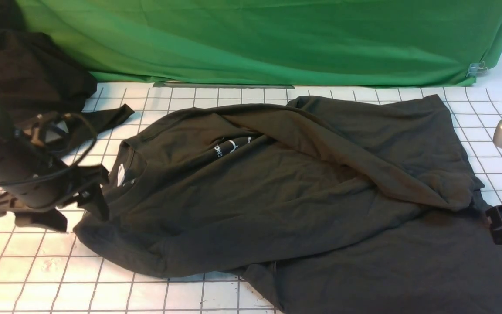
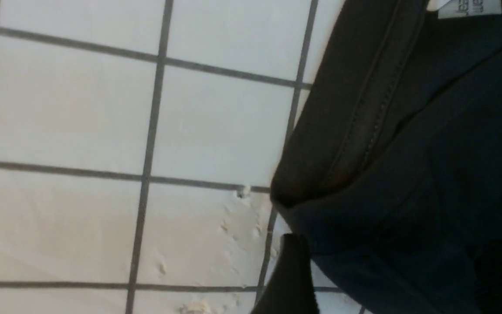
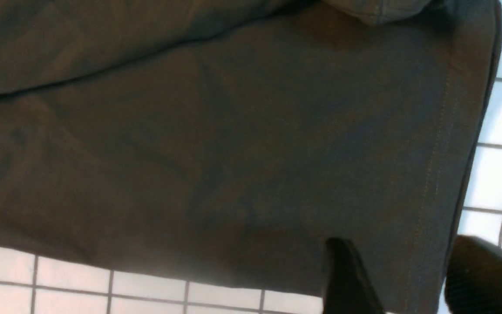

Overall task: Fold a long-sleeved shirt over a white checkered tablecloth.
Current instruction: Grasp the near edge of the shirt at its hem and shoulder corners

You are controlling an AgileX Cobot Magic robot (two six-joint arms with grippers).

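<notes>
Two hands, one at each end of the long-sleeved shirt [image 1: 277, 205], both released and grasping nothing. Left hand [image 1: 79, 216] just beside the ribbed neck [image 2: 355, 113] near the counter's left edge, fingers spread wide over bare white checkered tablecloth [image 1: 24, 266] and the collar's rim. Right hand [image 3: 408, 261] by the right edge, fingers apart astride the stitched hem [image 3: 434, 144], not pinching it.

Shirt itself across the middle of the counter, neck leftward, hem rightward and running toward the near right corner. Sleeves laid across the body, half hiding the white logo [image 1: 232, 148]. Probably just the sleeves folded in, laid loose and rumpled rather than flat.

Ends flanked this way most likely for taking neck and hem together and keeping the next fold straight.

Off at the far left corner, another black cloth heap [image 1: 28, 74], no logo showing. Behind it all, green cloth [image 1: 277, 39] as backdrop.
</notes>
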